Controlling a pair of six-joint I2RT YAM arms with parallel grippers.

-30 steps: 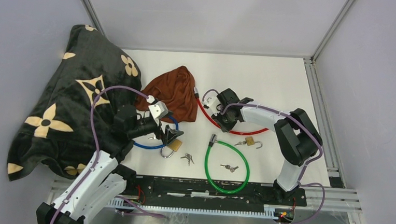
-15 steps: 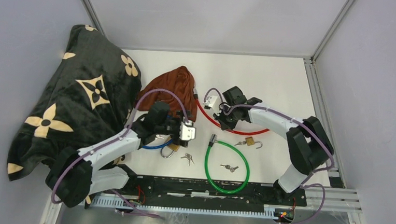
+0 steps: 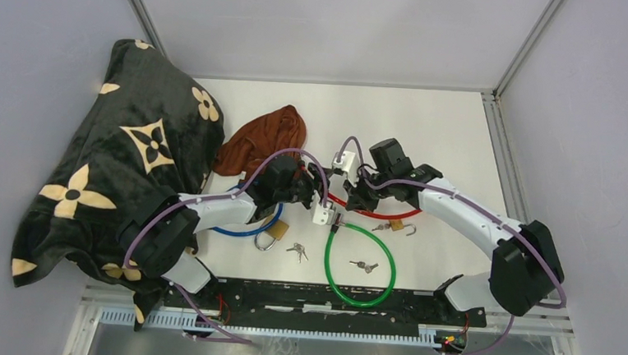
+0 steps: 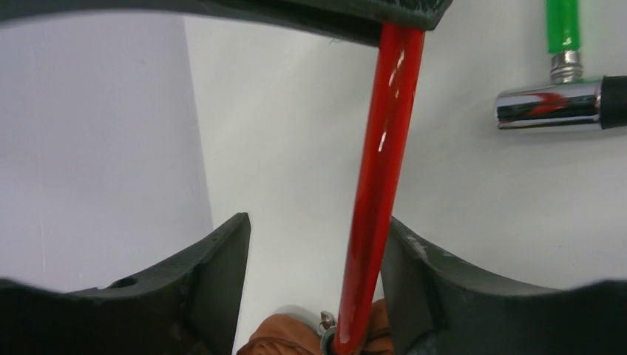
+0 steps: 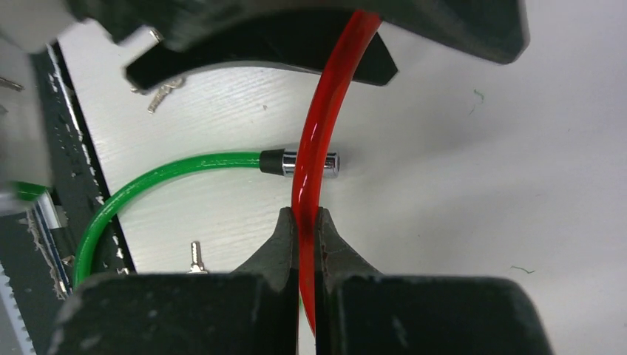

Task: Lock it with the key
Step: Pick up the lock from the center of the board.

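Blanket: a dark flowered blanket (image 3: 106,156) is heaped at the far left, well apart from the work
Brown cloth: a brown cloth (image 3: 255,145) is bunched just left of the two grippers
Blue cable: a blue cable (image 3: 246,229) is laid near of the cloth, with a brass padlock (image 3: 274,231) just beside it
Left keys: the left keys (image 3: 296,250) are laid loose on the table, near of the left gripper, held by nothing
Left gripper: the fingers of the left gripper (image 4: 316,244) are spread apart; the red cable is passed through the gap, close against one finger, and is not pinched
Red cable lock: the red cable lock (image 3: 384,213) is stretched across mid-table, its long axis running left to right, one end seen against the brown cloth
Right gripper: the right gripper (image 5: 304,216) is clamped tight on the red cable
Green cable: a green cable (image 3: 361,263) is looped just near of the red one, the right keys (image 3: 363,266) inside it
Next move: the cloth-side end is judged nearer the left gripper, so a closing grasp there is called for, and a key has yet to be fetched
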